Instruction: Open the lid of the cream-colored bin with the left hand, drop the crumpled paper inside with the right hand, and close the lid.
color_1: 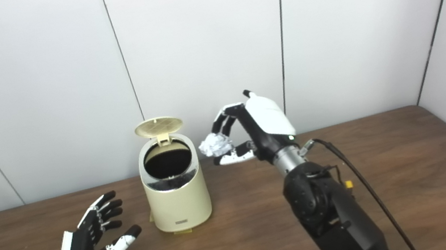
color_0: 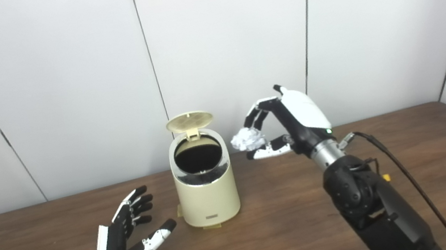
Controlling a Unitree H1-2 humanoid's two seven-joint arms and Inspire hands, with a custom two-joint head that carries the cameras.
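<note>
Lid (color_0: 189, 121) stands open on the cream-colored bin (color_0: 206, 191). My right hand (color_0: 284, 126) pinches the crumpled paper (color_0: 248, 139) beside the opening; left hand (color_0: 125, 232) rests spread, empty. Drop and closing remain.

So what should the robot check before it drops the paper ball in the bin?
1. Lid up: ok, it stands open behind the mouth.
2. Cream-colored bin upright on the table: ok.
3. Right hand holding the crumpled paper: ok, pinched between fingers and thumb.
4. Paper over the opening: not ok, it hangs to the right of the rim.
5. Left hand out of the way: ok, open, left of the bin, not touching it.
6. Room inside the bin: cannot tell, the inside is dark.
</note>
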